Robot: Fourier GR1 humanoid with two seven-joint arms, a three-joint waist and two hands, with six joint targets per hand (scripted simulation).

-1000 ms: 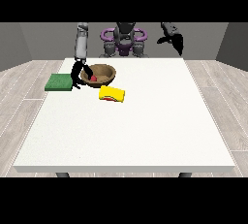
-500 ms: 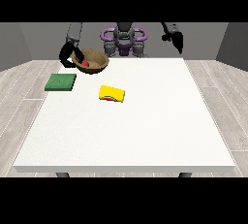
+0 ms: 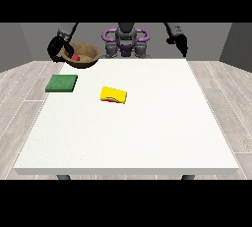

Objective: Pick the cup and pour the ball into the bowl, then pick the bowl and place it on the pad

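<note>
Since the earlier frame, the bowl (image 3: 82, 55) sits slightly higher, held above and behind the green pad (image 3: 62, 83) by the hand at the view's left (image 3: 58, 49), fingers curled on its rim. Ball (image 3: 76, 57) inside. Next: lower onto pad.

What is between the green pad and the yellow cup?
Nothing. In the front view only bare white table lies between the green pad and the tipped yellow cup.

A brown bowl (image 3: 82, 55) with a red ball (image 3: 76, 57) inside hangs above the table's 11 o'clock corner. The yellow cup (image 3: 113, 95) lies on its side, the flat green pad (image 3: 62, 83) at its 9 o'clock.
</note>
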